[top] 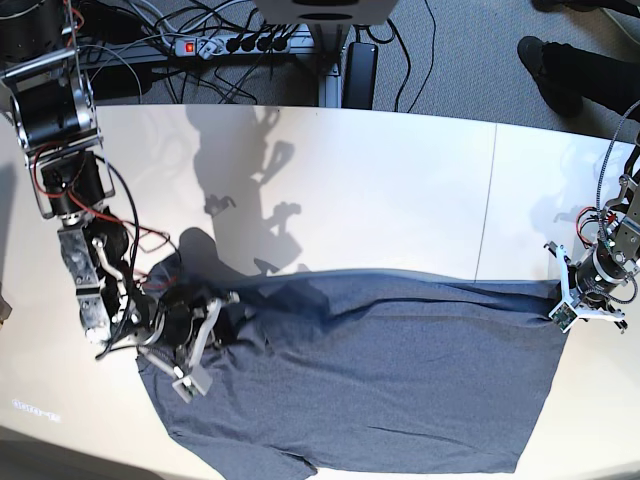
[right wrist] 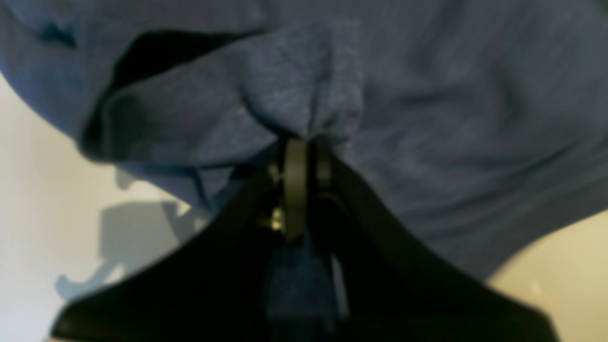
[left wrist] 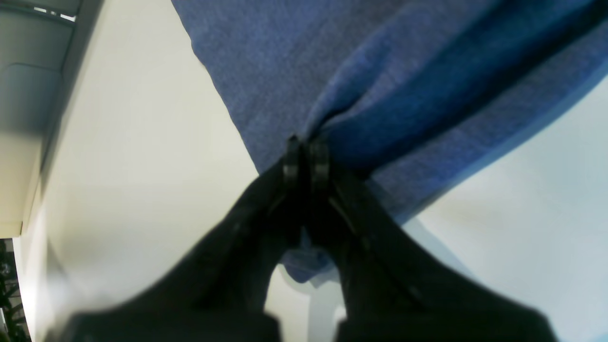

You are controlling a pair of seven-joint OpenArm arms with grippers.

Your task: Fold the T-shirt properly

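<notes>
Item 1, right claw [right wrist: 299, 156]: I see it clenched on a bunched pinch of the T-shirt [right wrist: 427, 118], cloth puckering above the tips. In the base view this claw [top: 205, 335] sits at the garment's left end, near the sleeve.

Item 2, left claw [left wrist: 306, 152]: clamped tight on a gathered fold of the T-shirt [left wrist: 380, 85], a scrap of fabric hanging below the tips. In the base view it [top: 575, 300] grips the right-hand upper corner.

Item 3, T-shirt [top: 370, 380]: slate-blue, spread wide across the near half of the tabletop [top: 380, 190], upper edge stretched between both claws.

Item 4, power strip [top: 230, 42]: on the floor beyond the tabletop, among cables.
</notes>
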